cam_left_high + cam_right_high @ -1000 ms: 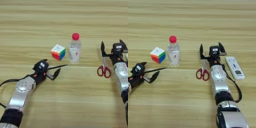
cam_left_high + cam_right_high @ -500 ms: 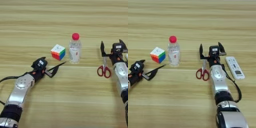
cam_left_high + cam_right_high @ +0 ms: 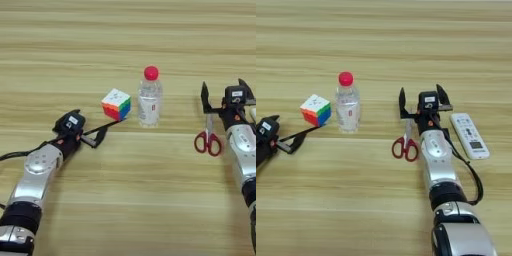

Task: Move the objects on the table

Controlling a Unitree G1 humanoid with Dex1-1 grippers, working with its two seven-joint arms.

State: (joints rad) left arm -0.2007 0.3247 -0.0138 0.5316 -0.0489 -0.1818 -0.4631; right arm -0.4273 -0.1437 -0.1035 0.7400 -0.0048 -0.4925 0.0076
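Mid-table, the bottle [image 3: 149,97] stands upright just right of the puzzle cube [image 3: 116,104]; the red-handled scissors [image 3: 406,141] lie further right, a white remote [image 3: 469,135] beyond them. The left gripper [image 3: 92,137] is open; the tip of a black pen reaches the cube. The right gripper [image 3: 420,100] hovers spread above the scissor blades.

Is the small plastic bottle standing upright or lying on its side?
Upright. The bottle stands on its base on the table, with its red cap at the top, just right of the puzzle cube.

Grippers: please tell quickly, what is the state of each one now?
Left gripper: open, near the cube.
Right gripper: open, holding nothing, above the scissors.
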